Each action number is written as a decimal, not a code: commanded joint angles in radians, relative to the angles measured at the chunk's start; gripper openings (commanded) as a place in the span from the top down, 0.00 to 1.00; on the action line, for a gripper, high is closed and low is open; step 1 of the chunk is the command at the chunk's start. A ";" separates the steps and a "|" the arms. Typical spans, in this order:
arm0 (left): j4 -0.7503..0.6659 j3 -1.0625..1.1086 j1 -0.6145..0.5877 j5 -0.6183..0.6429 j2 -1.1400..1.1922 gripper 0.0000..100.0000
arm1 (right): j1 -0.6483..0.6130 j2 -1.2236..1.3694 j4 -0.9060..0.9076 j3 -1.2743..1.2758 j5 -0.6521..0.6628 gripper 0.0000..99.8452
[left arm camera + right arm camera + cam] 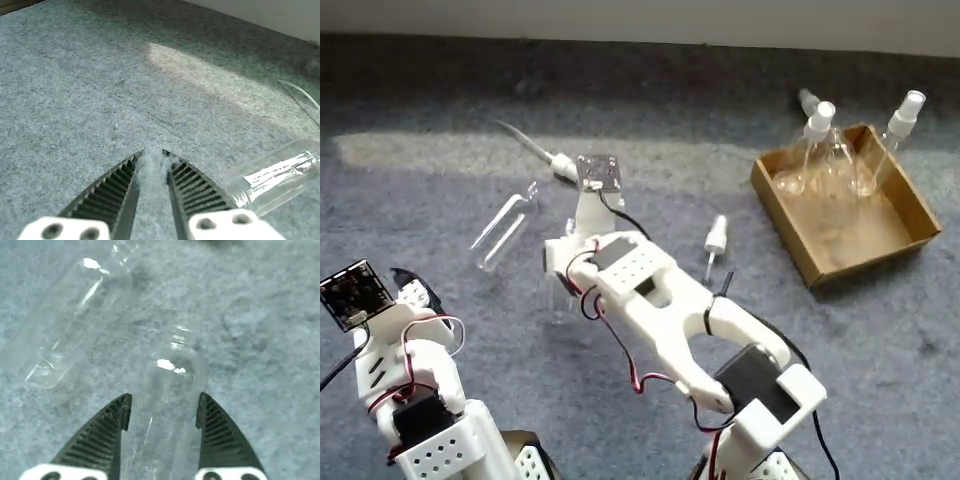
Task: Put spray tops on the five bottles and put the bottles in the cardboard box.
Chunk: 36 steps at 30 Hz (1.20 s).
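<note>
Right now, taking everything from the cardboard box:

Cardboard box (780, 228): it sits open on the grey carpet (650, 130), at the right of the high view.

Capped bottles (830, 165): three clear ones lie inside the box, bunched at its far end, and each wears a white spray top.

Short spray top (716, 238): it lies loose on the carpet just beside the box, off its left wall.

Long-tubed spray top (545, 152): it is well apart from the box to the left, with its thin tube stretched out on the carpet.

Lying bottle (505, 232): it is uncapped and on its side, farther left of the box than the long-tubed spray top.

Held bottle (172, 385): it is uncapped, left of the box beyond the short spray top, near the lying bottle.

My right gripper (163, 397): my fingers are spread to the held bottle's width, one against each side of its body, with its neck pointing away from my wrist.

My left gripper (152, 154): it is the farthest from the box, low over bare carpet, with only a narrow gap between the tips and nothing between them. The lying bottle is near it.
</note>
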 commanded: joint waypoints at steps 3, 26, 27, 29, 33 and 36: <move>-0.020 -0.008 0.021 0.005 -0.007 0.99 | 0.147 0.016 0.163 0.016 0.238 0.93; -0.020 -0.007 0.076 0.005 -0.007 0.99 | 0.265 -0.077 0.199 0.016 0.611 0.92; -0.020 -0.007 0.079 0.005 -0.005 0.99 | 0.265 -0.113 0.199 0.021 0.614 0.91; -0.020 -0.007 0.082 0.005 -0.005 0.99 | 0.262 -0.183 0.231 0.024 0.660 0.86; -0.025 0.013 0.082 0.005 -0.005 0.99 | 0.260 -0.294 0.383 0.018 0.729 0.78; -0.025 0.013 0.082 0.005 -0.005 0.99 | 0.262 -0.346 0.452 0.018 0.798 0.78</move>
